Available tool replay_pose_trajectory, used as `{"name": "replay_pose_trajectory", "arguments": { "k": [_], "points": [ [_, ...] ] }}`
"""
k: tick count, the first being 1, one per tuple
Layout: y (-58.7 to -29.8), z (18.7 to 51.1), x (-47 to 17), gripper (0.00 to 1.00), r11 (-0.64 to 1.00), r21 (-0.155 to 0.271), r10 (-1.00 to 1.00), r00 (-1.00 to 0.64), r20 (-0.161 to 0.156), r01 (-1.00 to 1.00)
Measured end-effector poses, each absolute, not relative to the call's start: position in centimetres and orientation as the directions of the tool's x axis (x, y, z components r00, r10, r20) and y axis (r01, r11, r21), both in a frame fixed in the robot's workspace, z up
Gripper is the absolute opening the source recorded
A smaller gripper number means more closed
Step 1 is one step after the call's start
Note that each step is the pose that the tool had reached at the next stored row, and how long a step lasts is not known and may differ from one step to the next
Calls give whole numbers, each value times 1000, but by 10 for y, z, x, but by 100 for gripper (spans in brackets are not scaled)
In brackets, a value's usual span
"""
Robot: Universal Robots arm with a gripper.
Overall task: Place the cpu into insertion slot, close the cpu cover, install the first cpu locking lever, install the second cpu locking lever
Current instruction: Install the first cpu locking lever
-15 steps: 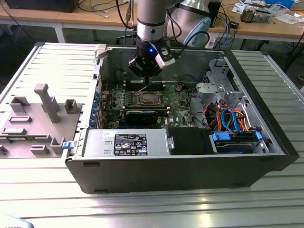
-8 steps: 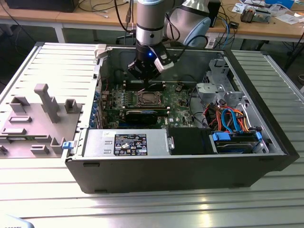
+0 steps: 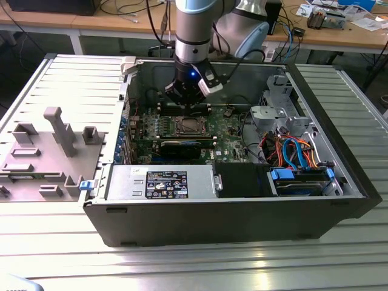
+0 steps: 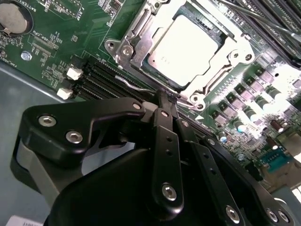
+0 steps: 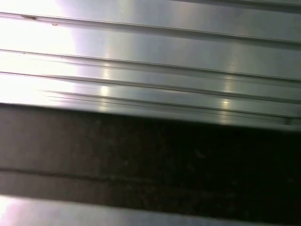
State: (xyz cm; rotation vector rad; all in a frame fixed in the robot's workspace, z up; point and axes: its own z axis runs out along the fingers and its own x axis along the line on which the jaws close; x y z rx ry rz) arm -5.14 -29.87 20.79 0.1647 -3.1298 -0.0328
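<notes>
Inside the case, cpu point(image 4: 186, 47) sits seated in the insertion slot point(image 4: 141, 61) under the cpu cover point(image 4: 221, 70); gripper point(image 4: 162, 99), fingers pinched together, seemingly on a thin springy lever wire.

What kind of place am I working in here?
Likely an electronics lab or assembly test bench: an open computer case lies on a ribbed aluminium table, wooden desks strewn with cables stand behind, and the tool hovers by the cpu.
</notes>
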Motion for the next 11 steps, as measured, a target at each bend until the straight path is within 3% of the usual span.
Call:
{"name": "replay_pose_trajectory", "arguments": {
  "k": [11],
  "points": [
    [-299,202,-42,11,994,21,-105,-994,7,-105]
  ]
}}
